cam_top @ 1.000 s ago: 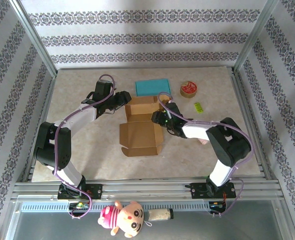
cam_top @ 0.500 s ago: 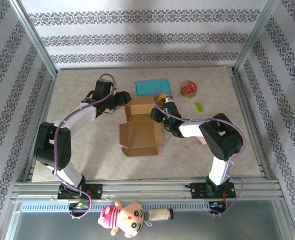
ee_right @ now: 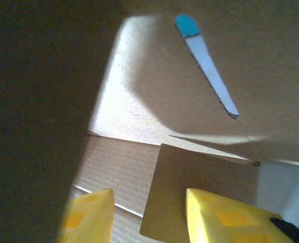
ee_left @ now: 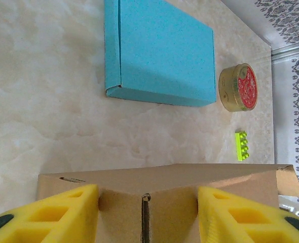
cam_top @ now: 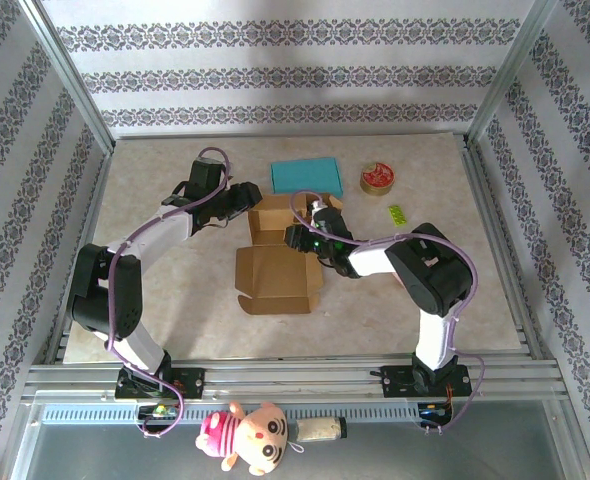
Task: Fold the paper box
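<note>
I'm seeing the paper box [cam_top: 278, 262] sitting half-folded, front panel [cam_top: 275, 285] lying flat. My right tool [ee_right: 148, 202] is loosely straddling a flap [ee_right: 170, 172]. Whether my left tool [ee_left: 147, 197] is gripping, I cannot tell.

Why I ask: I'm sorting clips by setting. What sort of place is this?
Probably a robot test cell, not a home: a metal frame fences the table, wallpaper panels stand as walls, and the left arm and right arm are bolted to a rail.

Walls [cam_top: 275, 75] of striped floral wallpaper enclose the evenly lit beige marbled tabletop [cam_top: 175, 290] from 9 through 12 to 3 o'clock.
</note>
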Robot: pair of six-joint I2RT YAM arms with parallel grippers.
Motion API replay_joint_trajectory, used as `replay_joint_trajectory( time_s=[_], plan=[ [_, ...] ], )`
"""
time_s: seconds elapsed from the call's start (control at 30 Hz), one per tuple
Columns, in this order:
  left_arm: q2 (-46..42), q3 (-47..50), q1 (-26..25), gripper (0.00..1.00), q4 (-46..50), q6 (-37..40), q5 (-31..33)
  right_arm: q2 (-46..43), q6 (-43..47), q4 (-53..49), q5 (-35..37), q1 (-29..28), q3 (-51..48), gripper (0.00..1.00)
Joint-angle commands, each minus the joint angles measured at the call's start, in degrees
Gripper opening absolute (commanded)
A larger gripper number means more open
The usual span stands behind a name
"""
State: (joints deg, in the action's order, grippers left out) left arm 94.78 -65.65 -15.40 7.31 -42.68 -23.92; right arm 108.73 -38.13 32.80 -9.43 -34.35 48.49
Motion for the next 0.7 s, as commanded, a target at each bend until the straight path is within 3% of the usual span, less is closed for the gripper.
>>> replay_joint_trajectory(
  time_s=[0.0, 0.17, 0.27, 0.43, 0.47, 0.67],
  plan=[
    [0.4, 0.0, -0.4, 0.51, 3.9, 0.6, 0.6, -4.2, 2.1, -0.2, -1.5, 0.2, -1.5, 0.45],
    [0.0, 0.1, -0.5, 0.51, 4.8, 1.4, 2.1, -14.9, 8.9, -7.0, -0.9, -0.1, -6.2, 0.58],
    [-0.5, 0.6, -0.5, 0.51, 4.4, 1.5, 2.4, -22.4, 8.9, -7.5, 2.9, -0.1, -12.6, 0.62],
    [-0.9, 0.9, -0.4, 0.51, 4.2, 1.5, 2.7, -34.2, 16.7, -9.1, 13.6, 1.2, -18.8, 0.87],
    [-0.8, 0.7, -0.5, 0.51, 4.2, 1.5, 2.6, -34.8, 19.0, -9.5, 16.2, 1.8, -18.8, 0.97],
    [0.0, 0.9, -0.5, 0.51, 3.5, 1.4, 2.5, -23.4, 25.4, -18.7, 9.7, 9.0, -6.0, 0.98]
  ],
)
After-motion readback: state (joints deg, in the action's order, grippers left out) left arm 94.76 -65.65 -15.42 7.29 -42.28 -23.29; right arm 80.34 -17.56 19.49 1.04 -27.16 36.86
